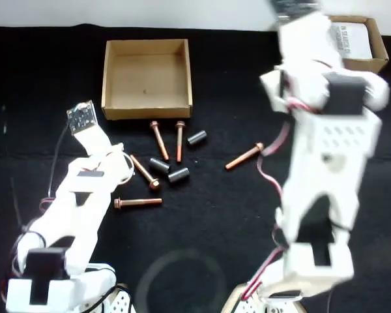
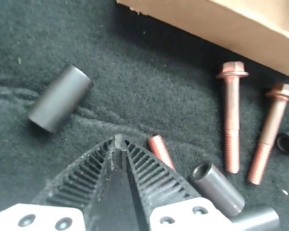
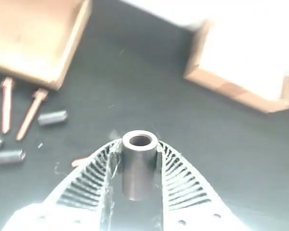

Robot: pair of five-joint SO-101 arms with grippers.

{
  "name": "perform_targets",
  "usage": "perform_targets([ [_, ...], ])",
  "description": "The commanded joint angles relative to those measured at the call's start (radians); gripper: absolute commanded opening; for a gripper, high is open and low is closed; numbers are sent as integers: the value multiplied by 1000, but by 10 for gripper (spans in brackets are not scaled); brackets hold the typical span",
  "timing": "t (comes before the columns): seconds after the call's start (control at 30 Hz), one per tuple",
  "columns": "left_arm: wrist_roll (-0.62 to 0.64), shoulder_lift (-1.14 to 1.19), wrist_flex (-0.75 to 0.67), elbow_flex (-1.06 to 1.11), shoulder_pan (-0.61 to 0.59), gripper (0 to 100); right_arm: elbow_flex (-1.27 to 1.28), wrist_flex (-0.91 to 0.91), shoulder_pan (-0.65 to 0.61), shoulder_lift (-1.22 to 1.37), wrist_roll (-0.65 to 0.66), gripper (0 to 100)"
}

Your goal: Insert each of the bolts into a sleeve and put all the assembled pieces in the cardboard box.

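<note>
Right arm (image 1: 326,150) raised high, nearest lens; right gripper (image 3: 138,143) clamped on sleeve (image 3: 137,173), bore open past fingertips, ready for bolt. Left arm (image 1: 78,202) low over mat (image 1: 215,222); left gripper (image 2: 118,144) pinched together, empty. Nearest bolt (image 2: 160,150) just beside its tips, shank running diagonally away, so likely left arm's pick. Beyond, cardboard box (image 1: 148,111), no piece inside.

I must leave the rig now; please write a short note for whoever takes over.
Left gripper: shut, empty, low over the black cloth beside a copper-coloured bolt.
Right gripper: shut on a dark grey metal sleeve, held high.
Five bolts and four more sleeves lie loose near the open brown cardboard box.
Done: nothing; the box is empty.
Left: all five insertions, then boxing.
</note>
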Motion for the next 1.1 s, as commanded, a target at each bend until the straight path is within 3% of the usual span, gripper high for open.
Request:
perform_targets([
  [0.0,3,62,-11,-87,-10,9,-47,12,96,-203,-11,6],
  [0.17,8,122,9,-147,-36,9,-47,12,285,-437,-12,6],
  [0.37,-9,136,227,-251,-8,10,-35,12,522,-711,-63,6],
  [0.63,-301,122,583,-354,45,10,395,10,653,-1079,-115,6],
  [0.73,-396,122,784,-503,44,10,661,7,677,-1225,-112,6],
  [0.83,-575,122,979,-704,48,10,937,-8,707,-1362,-110,6],
  [1.07,-623,124,1278,-1047,191,10,1537,-562,862,-1678,-114,6],
])
